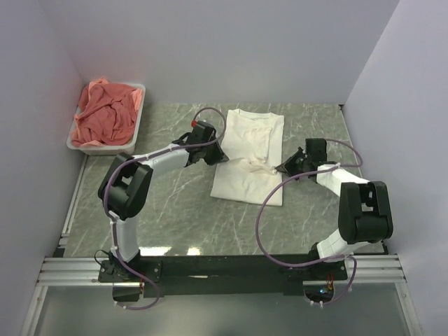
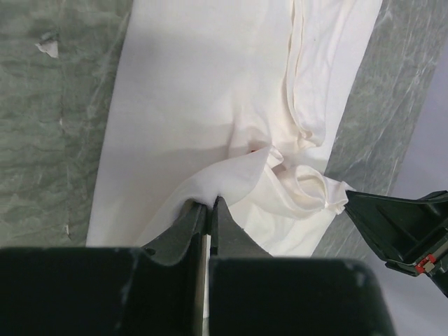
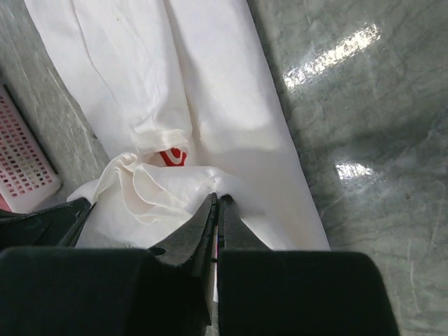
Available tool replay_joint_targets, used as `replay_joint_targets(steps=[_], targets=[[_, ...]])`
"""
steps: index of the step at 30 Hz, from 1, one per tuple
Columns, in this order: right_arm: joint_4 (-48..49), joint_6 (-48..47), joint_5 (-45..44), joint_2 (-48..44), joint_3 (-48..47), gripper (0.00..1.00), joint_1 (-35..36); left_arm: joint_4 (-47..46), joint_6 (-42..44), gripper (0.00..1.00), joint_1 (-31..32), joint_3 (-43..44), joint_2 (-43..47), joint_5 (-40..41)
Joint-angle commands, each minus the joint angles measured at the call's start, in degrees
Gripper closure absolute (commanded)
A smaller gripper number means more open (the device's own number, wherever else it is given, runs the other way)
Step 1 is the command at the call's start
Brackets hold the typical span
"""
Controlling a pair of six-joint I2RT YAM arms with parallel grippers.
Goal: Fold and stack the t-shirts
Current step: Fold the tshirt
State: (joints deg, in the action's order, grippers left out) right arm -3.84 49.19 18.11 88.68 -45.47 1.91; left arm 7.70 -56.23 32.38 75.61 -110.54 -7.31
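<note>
The white t-shirt (image 1: 249, 157) lies folded lengthwise into a long strip on the table, bunched across its middle. A bit of its red print (image 3: 171, 155) peeks out of the bunch. My left gripper (image 1: 218, 155) is shut on the shirt's left edge (image 2: 210, 201) at mid-length. My right gripper (image 1: 283, 168) is shut on the right edge (image 3: 217, 197) at the same height. Both pull the cloth up into a ridge. The salmon-pink t-shirts (image 1: 106, 114) lie heaped in the tub at the back left.
A white plastic tub (image 1: 140, 119) stands at the back left against the wall and shows at the right wrist view's left edge (image 3: 24, 164). The table is green marble (image 1: 175, 210). Walls close in on three sides.
</note>
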Motion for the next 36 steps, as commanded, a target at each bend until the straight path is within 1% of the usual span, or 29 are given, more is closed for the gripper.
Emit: replay_joint_targets(steps=[1, 9, 10, 17, 21, 25, 27, 28, 29, 30, 31, 32, 33, 34, 35, 36], targets=[[3.13, -0.06, 1.58, 0.52, -3.04, 1.00, -1.12, -2.52, 1.12, 0.99, -1.00, 2.96, -0.38, -1.12], [2.78, 0.03, 2.37, 0.70, -4.62, 1.00, -1.65, -2.17, 1.65, 0.99, -1.97, 5.59, -1.34, -2.18], [2.78, 0.12, 2.72, 0.87, -4.71, 1.00, -3.13, -1.91, 1.73, 0.99, -2.06, 5.94, -1.60, -2.27], [3.75, 0.82, 3.95, 2.19, -5.33, 1.00, -4.64, -2.69, 1.82, 0.99, -3.02, 7.09, -3.36, -3.50], [3.66, 1.00, 5.44, 5.08, -6.99, 1.00, -4.81, -2.17, 2.52, 0.99, -3.55, 9.63, -5.73, -4.46], [4.89, -0.66, 5.98, 7.55, -9.19, 1.00, -4.81, -3.22, 2.53, 0.99, -4.34, 9.64, -7.14, -5.26], [4.28, -1.55, 5.36, 8.78, -10.94, 1.00, -4.90, -4.27, 2.61, 0.98, -4.96, 9.55, -7.49, -5.26], [4.19, -2.16, 5.45, 9.22, -11.47, 1.00, -4.99, -4.80, 2.70, 0.94, -5.13, 9.55, -7.50, -5.43], [4.27, -2.25, 5.71, 10.18, -11.83, 1.00, -5.08, -5.15, 2.88, 0.93, -5.57, 9.81, -7.76, -6.13], [4.28, -2.43, 6.41, 10.54, -12.61, 0.97, -5.08, -5.59, 3.31, 0.91, -5.84, 10.08, -8.02, -6.40], [4.28, -2.69, 6.50, 10.98, -13.06, 0.95, -5.08, -5.51, 3.58, 0.82, -6.01, 10.43, -8.28, -7.18], [4.28, -2.78, 6.41, 11.59, -13.67, 0.92, -5.16, -5.25, 3.75, 0.78, -6.54, 11.30, -8.81, -7.80], [2.80, -3.22, 6.24, 11.86, -13.94, 0.81, -5.16, -5.68, 4.19, 0.72, -6.80, 11.31, -8.90, -8.24], [2.61, -3.40, 6.15, 11.78, -14.03, 0.73, -5.34, -6.03, 4.46, 0.60, -7.07, 11.14, -8.47, -8.59], [2.43, -3.57, 6.06, 11.34, -13.94, 0.66, -5.43, -6.21, 4.55, 0.56, -7.59, 10.52, -8.03, -9.03], [2.26, -4.01, 5.89, 10.90, -13.85, 0.56, -5.78, -6.73, 5.07, 0.53, -7.94, 10.17, -7.59, -9.04]])
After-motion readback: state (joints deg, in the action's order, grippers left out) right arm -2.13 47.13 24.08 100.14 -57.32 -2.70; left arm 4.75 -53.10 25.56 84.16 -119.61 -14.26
